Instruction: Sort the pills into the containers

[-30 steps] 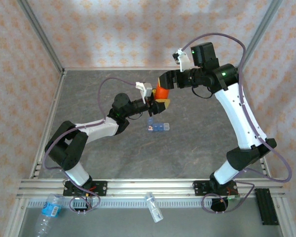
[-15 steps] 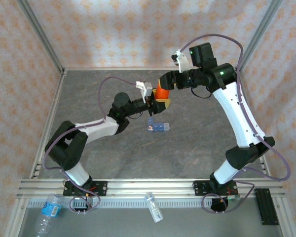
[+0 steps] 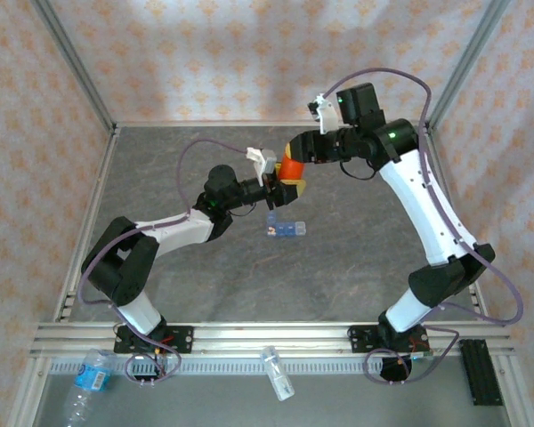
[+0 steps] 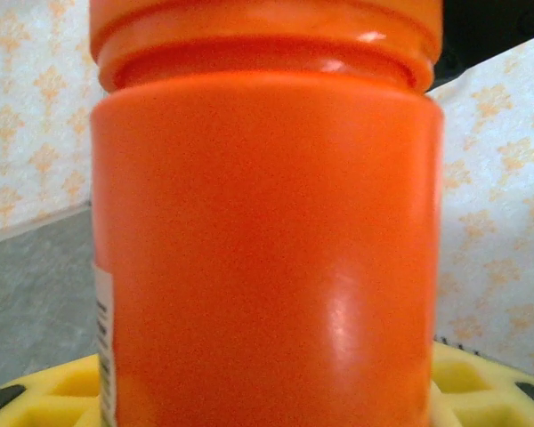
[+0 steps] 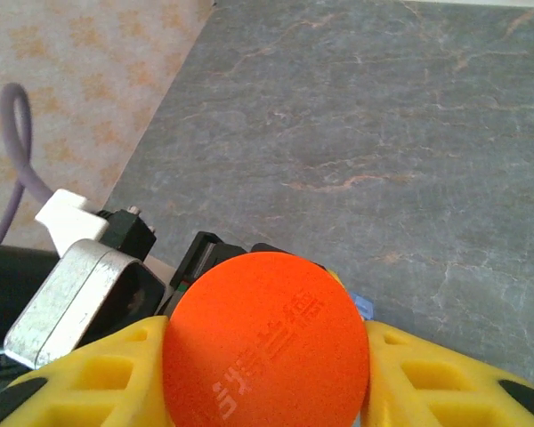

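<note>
Embossed characters on the orange cap (image 5: 265,342) are too soft to read; the vial (image 4: 267,249)'s side label (image 4: 101,356) is illegible.

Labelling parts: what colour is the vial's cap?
Orange, matching the vial; the cap shows best in the right wrist view.

Both closed, tips together: left end effector (image 3: 283,185), right end effector (image 3: 291,163).
</note>
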